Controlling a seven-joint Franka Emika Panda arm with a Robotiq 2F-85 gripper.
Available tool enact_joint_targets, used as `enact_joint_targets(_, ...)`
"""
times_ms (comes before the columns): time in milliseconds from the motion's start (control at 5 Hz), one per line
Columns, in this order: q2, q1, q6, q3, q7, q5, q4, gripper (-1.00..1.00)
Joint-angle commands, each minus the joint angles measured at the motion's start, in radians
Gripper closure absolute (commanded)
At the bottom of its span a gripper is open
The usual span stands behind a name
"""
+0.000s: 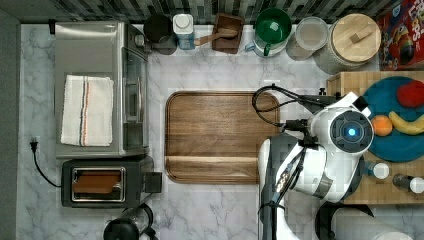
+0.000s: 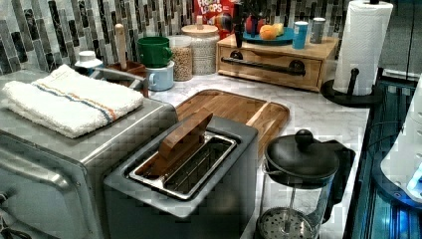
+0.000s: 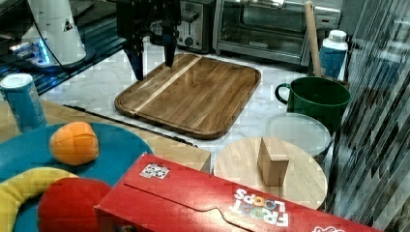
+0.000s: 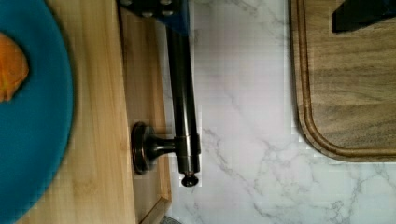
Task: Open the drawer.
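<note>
The drawer [image 2: 271, 67], at the bench's far edge in the left view, looks shut; the claw [image 3: 152, 57] hangs wide open and empty above its bar handle [image 4: 183, 100]; next, close on it and pull; the wrist view reveals no gap.

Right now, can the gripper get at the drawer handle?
Probably yes. The gripper hangs open just above the handle, with bare marble counter in front of the drawer and nothing lying between them.
</note>
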Motion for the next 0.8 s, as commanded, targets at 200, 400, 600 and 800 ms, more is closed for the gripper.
enact_joint_targets(200,-0.045,0.021,0.028,0.03,-0.118,0.01,-0.024,-1.0)
enact_joint_targets(400,0.146,-0.054,0.206,-0.011,-0.287,0.064,0.02,-1.0)
enact_joint_targets(600,0.178,-0.077,0.236,-0.014,-0.318,0.071,0.026,-1.0)
enact_joint_targets(800,0.2,-0.077,0.257,-0.029,-0.334,0.087,0.029,-1.0)
